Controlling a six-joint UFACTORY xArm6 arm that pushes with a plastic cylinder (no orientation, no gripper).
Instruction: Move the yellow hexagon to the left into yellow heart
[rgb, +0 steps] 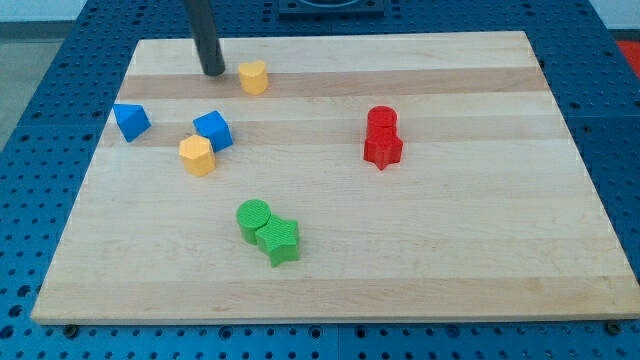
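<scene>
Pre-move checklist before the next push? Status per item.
1. My tip visible on the board: ok, near the view's top left.
2. Targets identified: cannot tell for sure. The yellow block at top looks like the heart, the lower yellow block like the hexagon.
3. Tip on the hexagon's pushing side: not ok. It sits just left of the upper yellow block, far from the lower one.
4. Hexagon free to move: not ok. The blue cube touches it on the upper right.
5. Other blocks clear of the path: ok. The blue triangle, red pair and green pair lie apart.
</scene>
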